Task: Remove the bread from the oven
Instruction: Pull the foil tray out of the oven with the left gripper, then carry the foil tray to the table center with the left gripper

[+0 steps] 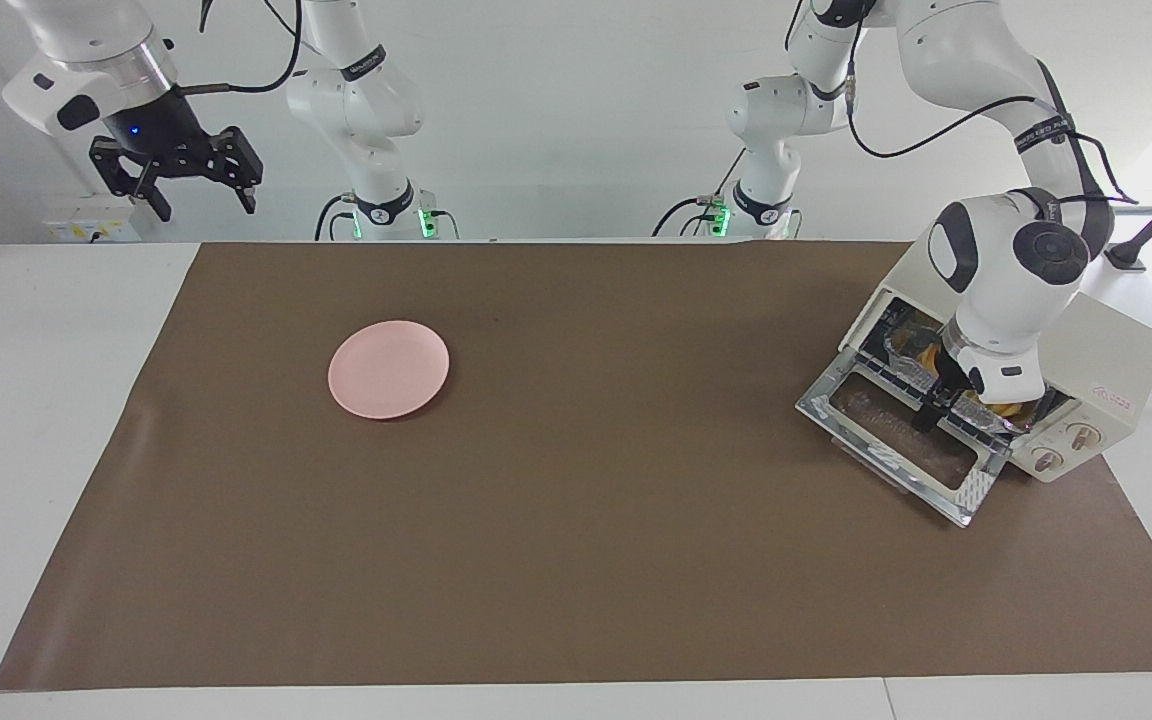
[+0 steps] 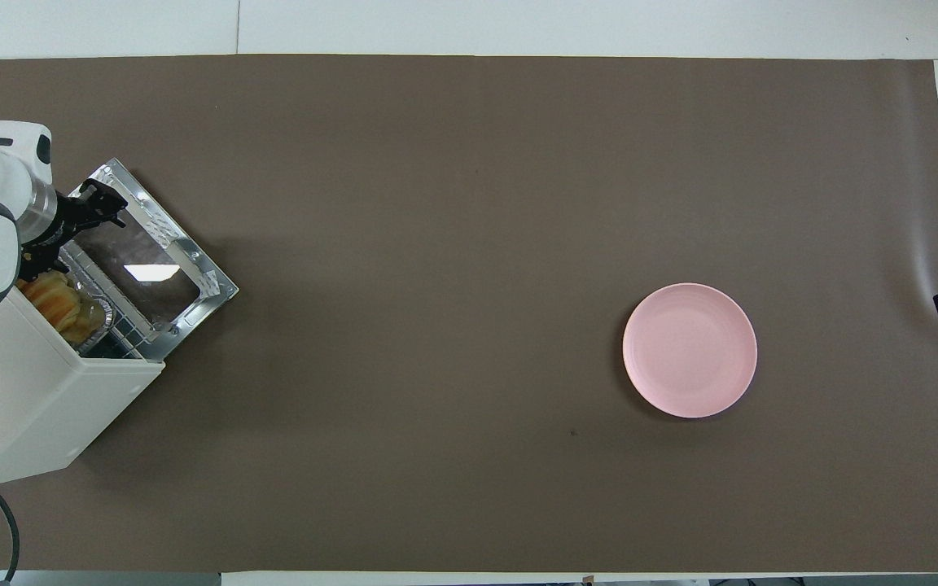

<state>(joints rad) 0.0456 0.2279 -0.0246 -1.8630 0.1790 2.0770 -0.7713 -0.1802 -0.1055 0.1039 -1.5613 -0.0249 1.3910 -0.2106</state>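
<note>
The oven (image 1: pixel 1086 370), with its door (image 1: pixel 901 440) dropped flat toward the camera, sits at the right of the facing view, at the left arm's end of the desk (image 1: pixel 576 560). The bread (image 2: pixel 54 301) lies just inside its mouth in a foil tray (image 2: pixel 103 321) on the rack, at the left edge of the overhead view. The left hand (image 1: pixel 936 400) is down over the door at the oven's mouth, beside the bread; its fingers are wide apart. The right hand (image 1: pixel 186 180) waits raised at the upper left of the facing view, fingers spread wide and empty. A pink plate (image 1: pixel 388 369) lies left of centre. The loaf looks light, soft and easily crushed, so a gentle pinch across its middle seems best, clear of the thin, flimsy foil.
</note>
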